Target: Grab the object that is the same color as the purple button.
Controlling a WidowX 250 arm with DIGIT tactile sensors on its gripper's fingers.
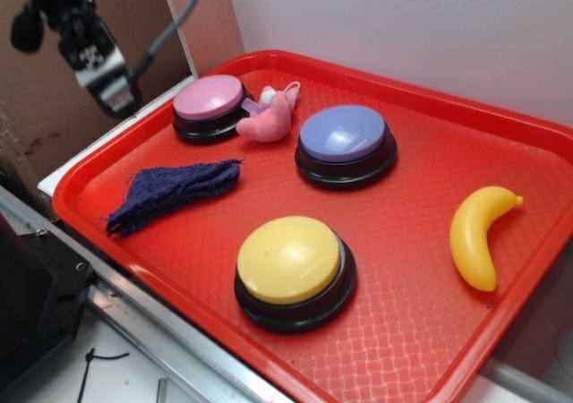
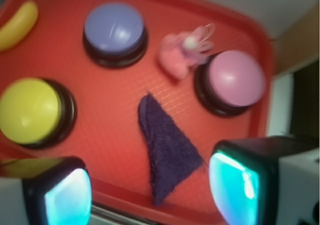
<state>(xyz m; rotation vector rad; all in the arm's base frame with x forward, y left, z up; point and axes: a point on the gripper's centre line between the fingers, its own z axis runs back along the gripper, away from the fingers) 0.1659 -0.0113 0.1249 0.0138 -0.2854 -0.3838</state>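
- We see the gripper (image 2: 150, 190) from the wrist view with its two fingers (image 2: 67, 195) spread wide, nothing between them; they hang above the near-left rim of the red tray (image 1: 501, 125).
- In the exterior view the arm is up at the far left, clear of the tray, with open air under it.
- Nearest the left rim lies the object (image 1: 170, 192), a dark navy-purple scrap of fuzzy cloth, flattened into a rough wedge with frayed edges, flat on the tray floor.
- Bare tray surrounds the cloth on all sides; the yellow button (image 1: 294, 270) stands to its right, well apart.
- Farther back, the purple button (image 1: 345, 143) has a lavender-blue dome on a black base.
- The pink plush toy (image 1: 273, 116) sits between it and the pink button (image 1: 210, 106), seemingly touching the latter, though we cannot be sure.
- The yellow banana (image 1: 476, 235) lies near the right rim.
- We can read no writing anywhere.
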